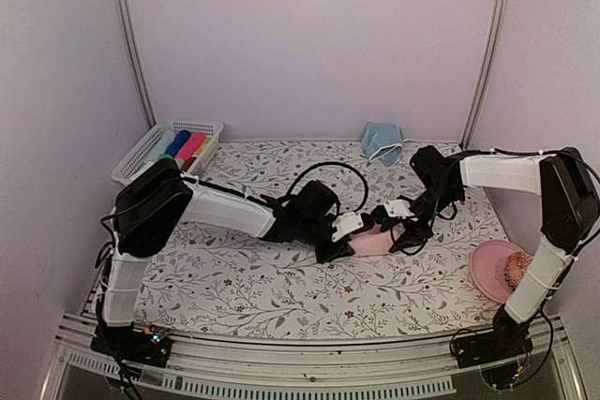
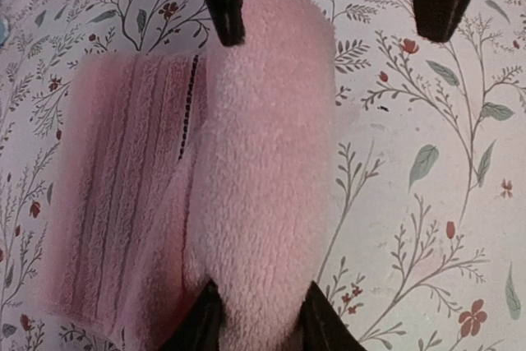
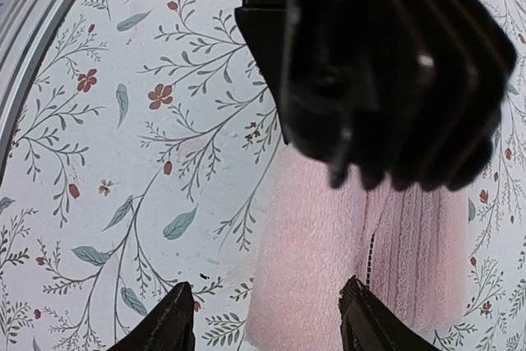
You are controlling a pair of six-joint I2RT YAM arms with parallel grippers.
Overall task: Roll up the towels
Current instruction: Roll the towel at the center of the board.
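The pink towel (image 1: 375,244) lies mid-table, half rolled: a fluffy roll (image 2: 263,170) beside a flat ribbed flap (image 2: 123,203). My left gripper (image 2: 259,322) is part open around the near end of that roll, a finger pressed into each side. My right gripper (image 3: 267,326) stands open at the roll's other end. One of its fingers (image 3: 177,322) is over the bare cloth, the other (image 3: 362,322) sits at the seam of the towel (image 3: 329,244). The light blue face mask (image 1: 382,142) lies crumpled at the back wall, away from both grippers.
A white basket (image 1: 141,152) with bright cloth tubes (image 1: 187,147) stands at the back left. A round pink plate (image 1: 489,264) sits at the right edge beside the right arm's base. Metal posts rise at both back corners.
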